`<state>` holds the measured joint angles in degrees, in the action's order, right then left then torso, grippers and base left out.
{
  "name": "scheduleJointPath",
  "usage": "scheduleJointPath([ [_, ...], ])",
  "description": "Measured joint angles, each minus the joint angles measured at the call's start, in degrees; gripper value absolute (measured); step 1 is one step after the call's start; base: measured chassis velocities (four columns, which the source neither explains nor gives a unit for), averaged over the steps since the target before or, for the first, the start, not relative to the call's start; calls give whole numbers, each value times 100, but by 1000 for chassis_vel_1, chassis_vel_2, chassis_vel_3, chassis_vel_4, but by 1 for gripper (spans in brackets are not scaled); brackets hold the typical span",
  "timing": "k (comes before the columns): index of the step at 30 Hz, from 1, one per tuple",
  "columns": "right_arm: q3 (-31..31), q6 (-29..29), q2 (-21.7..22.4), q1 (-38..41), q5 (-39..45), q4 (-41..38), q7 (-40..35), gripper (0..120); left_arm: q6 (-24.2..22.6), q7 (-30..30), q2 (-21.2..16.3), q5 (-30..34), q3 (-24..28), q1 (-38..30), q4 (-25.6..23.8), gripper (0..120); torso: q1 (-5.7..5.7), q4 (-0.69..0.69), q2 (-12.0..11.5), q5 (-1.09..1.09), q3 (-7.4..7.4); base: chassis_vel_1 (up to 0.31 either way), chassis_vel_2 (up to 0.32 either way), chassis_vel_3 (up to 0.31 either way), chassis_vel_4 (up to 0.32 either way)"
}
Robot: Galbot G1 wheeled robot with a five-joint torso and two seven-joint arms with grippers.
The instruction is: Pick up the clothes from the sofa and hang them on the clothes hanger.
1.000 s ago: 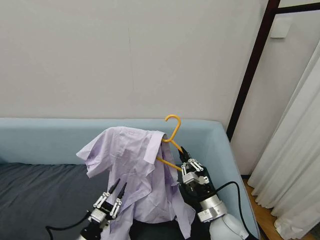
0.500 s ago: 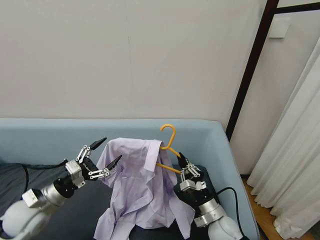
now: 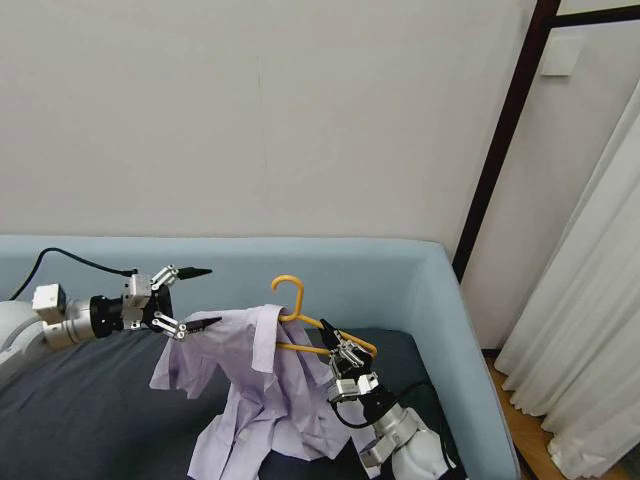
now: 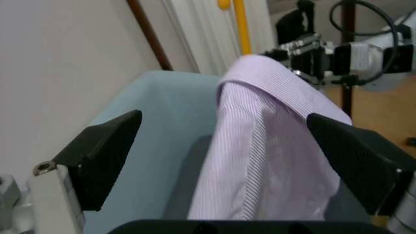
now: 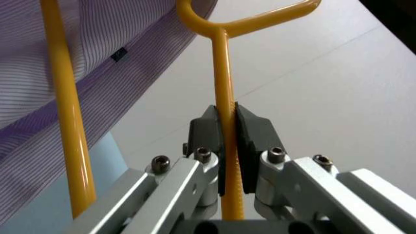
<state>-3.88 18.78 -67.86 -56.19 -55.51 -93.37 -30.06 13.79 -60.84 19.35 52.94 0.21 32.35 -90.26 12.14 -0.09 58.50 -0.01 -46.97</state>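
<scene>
Left claw (image 3: 207,296) was spread wide right at the shoulder of the lavender shirt (image 3: 255,395), gripping nothing. The shirt was draped over the yellow hanger (image 3: 300,318), its tail pooling on the sofa (image 3: 425,285). Right claw (image 3: 340,352) held the hanger. Looked like the tidying stage to me; the next move probably calls for the left claw to pinch that shoulder and pull it square. The right wrist view showed the pads (image 5: 250,131) clamped on the hanger's sloping arm, which the head view hid.

- Head view: from above, facing forward and down across the sofa (image 3: 420,272) to the wall (image 3: 250,120).
- Left wrist view: close behind the left gripper (image 4: 224,117), facing the shirt (image 4: 279,161) and right gripper (image 4: 307,52).
- Right wrist view: very near the hanger (image 5: 223,73); all views share shirt and hanger.
</scene>
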Motion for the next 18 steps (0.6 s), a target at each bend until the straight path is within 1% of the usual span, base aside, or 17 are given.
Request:
scheduleJointPath([
  [1, 28, 9, -14, -17, -36, -13, -8, 5, -94, -147, 101, -88, 134, -185, 90, 100, 0, 0, 0, -1, 0, 0, 0, 0, 0],
  [3, 40, 15, -17, -31, -56, -25, -16, 5, -135, -221, 161, -151, 201, -276, 139, 100, 0, 1, 0, -2, 0, 0, 0, 0, 0],
  [5, 81, 50, -26, -76, -127, -54, -29, 5, -234, -420, 337, -400, 324, -467, 293, 99, 0, 2, 0, 0, 0, 0, 0, 0, 0],
  [7, 100, 62, -27, -87, -156, -63, -33, 5, -264, -505, 394, -492, 358, -524, 361, 98, 0, 3, 0, 0, 0, 0, 0, 0, 0],
  [8, 142, 95, -34, -102, -221, -76, -36, 5, -289, -614, 476, -640, 408, -604, 466, 98, -1, 2, 0, -1, 0, 0, 0, 0, 0],
  [10, 217, 165, -54, -109, -333, -89, -37, 5, -338, -772, 598, -817, 474, -745, 661, 93, 0, 3, 0, -1, 0, 0, 0, 0, 0],
  [11, 239, 187, -62, -108, -376, -90, -39, 5, -365, -843, 639, -861, 502, -825, 741, 87, 0, 3, 0, -1, 0, 0, 0, 0, 0],
  [12, 239, 187, -62, -108, -376, -90, -39, 5, -365, -843, 639, -861, 502, -825, 741, 87, 0, 3, 0, -1, 0, 0, 0, 0, 0],
  [17, 258, 198, -97, -63, -486, -75, -90, 5, -487, -1122, 760, -928, 604, -1113, 947, 67, -1, 3, 0, 0, 1, 0, 0, 0, 0],
  [18, 258, 198, -97, -63, -486, -75, -90, 5, -487, -1122, 760, -928, 604, -1113, 947, 67, -1, 3, 0, 0, 1, 0, 0, 0, 0],
])
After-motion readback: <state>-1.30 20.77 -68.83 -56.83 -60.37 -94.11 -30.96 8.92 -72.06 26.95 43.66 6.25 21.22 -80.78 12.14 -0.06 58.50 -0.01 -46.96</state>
